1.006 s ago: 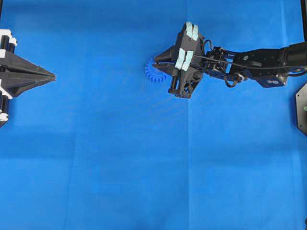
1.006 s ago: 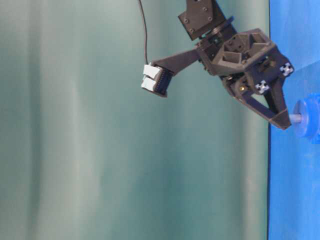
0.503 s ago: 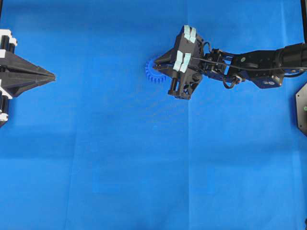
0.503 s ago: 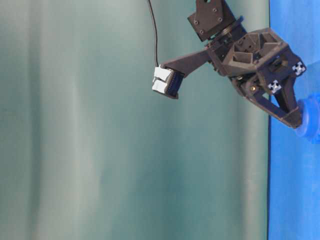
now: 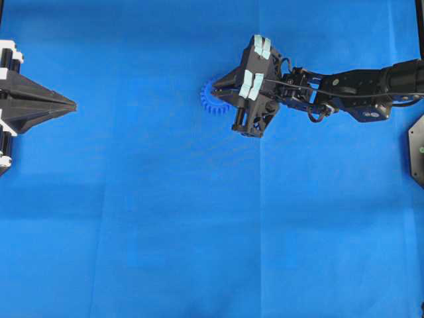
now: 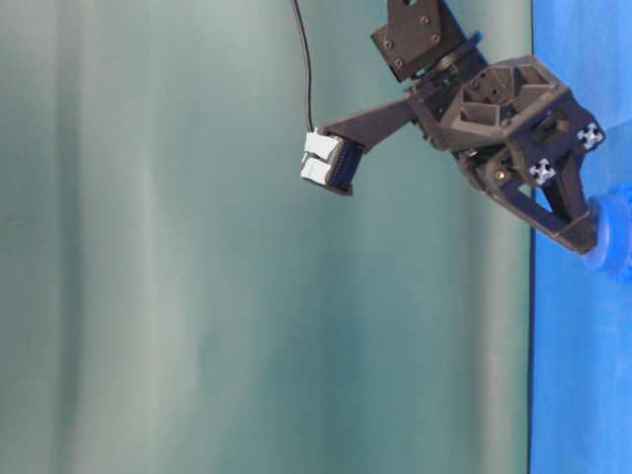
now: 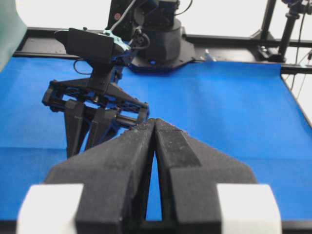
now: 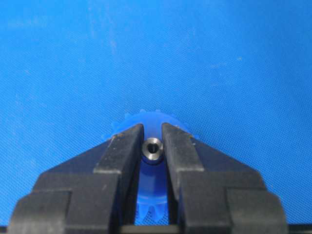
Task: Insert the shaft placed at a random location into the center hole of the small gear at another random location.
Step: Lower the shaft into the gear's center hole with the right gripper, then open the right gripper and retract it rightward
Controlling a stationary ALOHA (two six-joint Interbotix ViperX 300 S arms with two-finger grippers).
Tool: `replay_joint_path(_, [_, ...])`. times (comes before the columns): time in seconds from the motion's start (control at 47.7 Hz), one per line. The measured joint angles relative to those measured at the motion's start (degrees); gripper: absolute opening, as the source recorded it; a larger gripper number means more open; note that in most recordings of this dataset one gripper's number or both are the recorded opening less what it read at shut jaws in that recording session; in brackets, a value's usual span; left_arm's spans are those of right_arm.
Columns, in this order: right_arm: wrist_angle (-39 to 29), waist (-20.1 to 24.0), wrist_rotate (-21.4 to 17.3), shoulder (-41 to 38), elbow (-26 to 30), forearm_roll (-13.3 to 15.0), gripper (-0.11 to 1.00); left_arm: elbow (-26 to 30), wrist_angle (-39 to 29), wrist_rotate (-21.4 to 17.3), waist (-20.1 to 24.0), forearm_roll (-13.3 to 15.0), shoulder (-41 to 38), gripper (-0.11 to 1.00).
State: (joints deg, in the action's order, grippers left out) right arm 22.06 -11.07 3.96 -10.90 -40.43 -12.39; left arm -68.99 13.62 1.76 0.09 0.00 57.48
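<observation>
A flat blue cloth (image 5: pixel 199 218) with a fine weave covers the whole work surface; a grey-green curtain (image 6: pixel 197 296) fills most of the table-level view, and a black frame rail runs behind the cloth in the left wrist view.

The small bright blue plastic toothed gear (image 8: pixel 146 122) lies flat on the cloth directly under the tips of the right gripper (image 8: pixel 152 146). Most of the gear is hidden by the black fingers: only a few teeth show beyond the tips and between them, and in the overhead view just its far arc of teeth (image 5: pixel 211 99) pokes out. In the table-level view the gear is cut off by the picture's edge.

The tiny silvery-grey metal shaft (image 8: pixel 152 147), a shiny round end with a dark centre, stands in the middle of the gear between the two matte black angular fingers. The jaws stand slightly apart, one close on each side of the shaft; whether they touch it cannot be told.

The left gripper (image 7: pixel 154 127), with rough black wedge-shaped fingers pressed together, holds nothing and hangs well apart from the gear.
</observation>
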Motion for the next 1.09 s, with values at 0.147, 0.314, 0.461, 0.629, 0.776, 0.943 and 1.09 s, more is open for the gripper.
replay_joint_path(0.147, [0.3,-0.2,-0.1,0.0,0.0,0.0,0.60,0.0,0.0,0.0,0.0,0.0,0.0,0.00])
replay_joint_path(0.314, [0.7,-0.4,-0.4,0.0,-0.1,-0.1,0.79,0.0,0.0,0.0,0.0,-0.1,0.0,0.00])
replay_joint_path(0.461, [0.6,-0.2,-0.4,0.0,-0.1,0.0,0.75,0.0,0.0,0.0,0.0,0.0,0.0,0.00])
replay_joint_path(0.629, [0.3,0.3,-0.4,1.9,-0.1,-0.1,0.75,0.0,0.1,0.0,0.0,-0.1,0.0,0.00])
replay_joint_path(0.776, [-1.9,0.4,-0.4,7.1,0.0,-0.1,0.75,0.0,0.1,0.0,0.0,0.0,0.0,0.00])
replay_joint_path(0.943, [-5.5,0.4,-0.4,11.7,0.0,-0.1,0.75,0.0,0.1,0.0,0.1,-0.1,0.0,0.00])
replay_joint_path(1.09, [-6.3,0.4,-0.4,13.6,0.0,-0.1,0.74,0.1,0.0,0.0,0.0,0.0,0.0,0.00])
